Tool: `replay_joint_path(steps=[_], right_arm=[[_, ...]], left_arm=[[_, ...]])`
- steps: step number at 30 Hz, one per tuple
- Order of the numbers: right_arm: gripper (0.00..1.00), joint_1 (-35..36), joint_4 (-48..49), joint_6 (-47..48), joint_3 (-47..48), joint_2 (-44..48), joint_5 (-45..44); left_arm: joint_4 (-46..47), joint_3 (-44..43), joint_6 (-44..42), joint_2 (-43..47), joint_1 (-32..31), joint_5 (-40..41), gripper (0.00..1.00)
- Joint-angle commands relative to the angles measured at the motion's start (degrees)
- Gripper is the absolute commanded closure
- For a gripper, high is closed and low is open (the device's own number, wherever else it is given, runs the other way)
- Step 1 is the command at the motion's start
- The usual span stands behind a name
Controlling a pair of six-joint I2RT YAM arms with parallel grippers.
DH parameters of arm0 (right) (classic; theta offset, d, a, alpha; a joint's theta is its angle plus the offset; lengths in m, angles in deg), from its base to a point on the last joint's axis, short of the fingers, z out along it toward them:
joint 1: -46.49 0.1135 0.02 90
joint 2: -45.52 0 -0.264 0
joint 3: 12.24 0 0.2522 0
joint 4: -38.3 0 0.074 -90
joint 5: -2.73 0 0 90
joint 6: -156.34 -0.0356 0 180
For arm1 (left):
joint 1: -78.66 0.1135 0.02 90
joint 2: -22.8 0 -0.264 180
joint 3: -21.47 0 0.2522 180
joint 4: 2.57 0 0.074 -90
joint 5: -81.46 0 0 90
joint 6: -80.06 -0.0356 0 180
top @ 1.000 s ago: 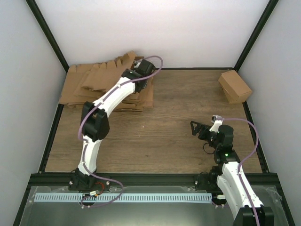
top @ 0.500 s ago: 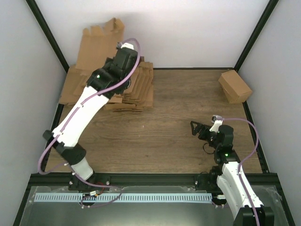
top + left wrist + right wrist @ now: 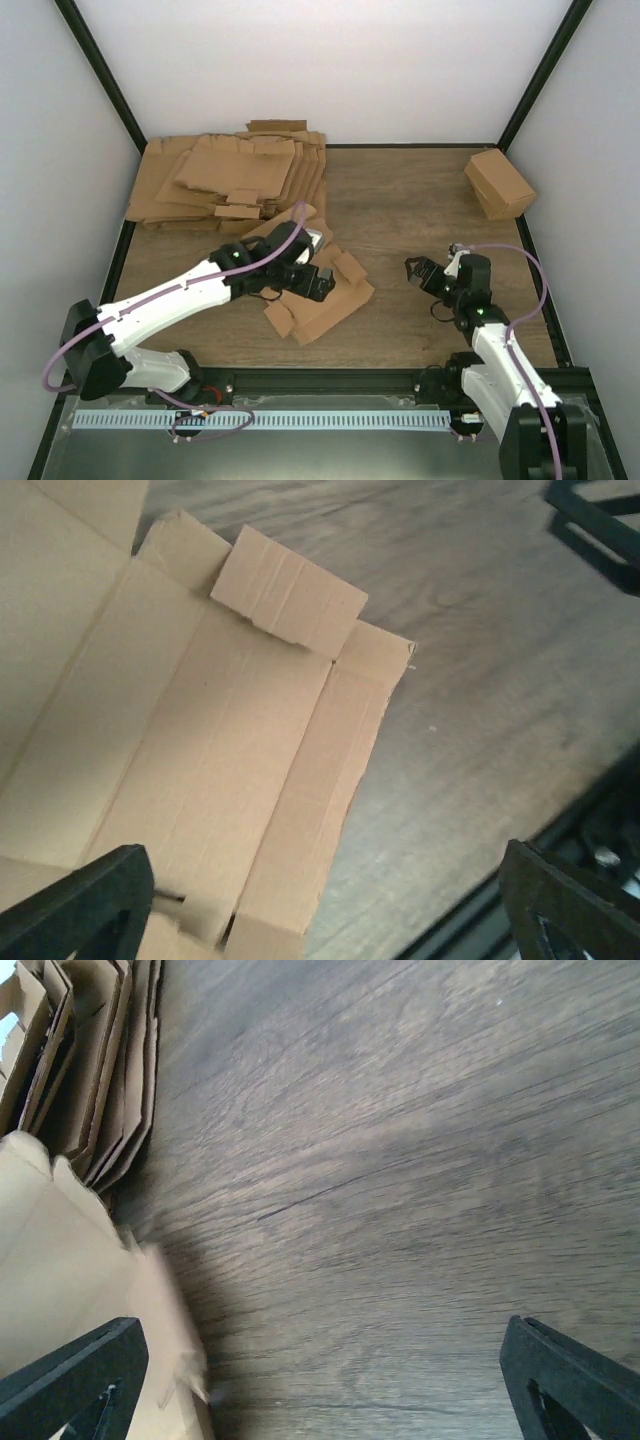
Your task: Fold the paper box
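Observation:
The paper box [image 3: 325, 305] lies flat and unfolded on the wooden table, left of centre, with its flaps spread out. My left gripper [image 3: 318, 283] hovers over the sheet's middle. In the left wrist view the sheet [image 3: 220, 750] fills the left half. That gripper [image 3: 320, 920] is open, with its fingers [image 3: 90, 910] far apart and nothing between them. My right gripper [image 3: 425, 272] stands open to the right of the sheet, over bare table. In the right wrist view the gripper [image 3: 320, 1390] is empty, and the sheet's edge [image 3: 50, 1270] shows blurred at the left.
A thick pile of brown cardboard sheets [image 3: 230, 180] lies at the back left, and its edge [image 3: 90, 1060] shows in the right wrist view. A brown cardboard cuboid [image 3: 498, 183] sits at the back right corner. Black frame rails border the table.
My left arm lifted one sheet off the pile, swung it down to the middle of the table and opened its jaws, letting it go. The right gripper shifted slightly.

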Motion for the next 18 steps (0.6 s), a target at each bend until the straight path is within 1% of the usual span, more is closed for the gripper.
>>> replay_joint_path(steps=[1,4,6,8,12,15,18], right_arm=[[0.00,0.42,-4.54,-4.46,6.23,-6.02,7.89],[0.00,0.42,-4.81,-6.30,7.33,-10.32,12.62],[0.00,0.39,-4.87,-6.53,7.90,-12.86,15.50],[0.01,0.41,-5.31,-6.26,8.52,-14.30,17.83],[0.04,0.50,-5.21,-2.49,9.19,-14.89,21.44],[0.07,0.50,-6.14,-0.16,9.68,-15.04,22.05],[0.07,0.87,-6.86,-1.70,9.00,-14.68,23.17]], left_arm=[[15.36,3.52,7.95,6.34,0.13,-11.89,0.00],[12.89,3.48,7.87,6.91,1.21,-8.85,0.00],[11.28,4.24,8.23,7.30,3.31,-6.59,0.02],[10.27,6.02,8.83,8.30,7.39,-5.21,0.05],[11.09,12.97,8.99,12.39,14.61,-4.43,0.11],[12.10,17.52,8.06,14.24,18.89,-4.33,0.12],[13.88,19.94,7.17,14.22,22.27,-4.94,0.11]])
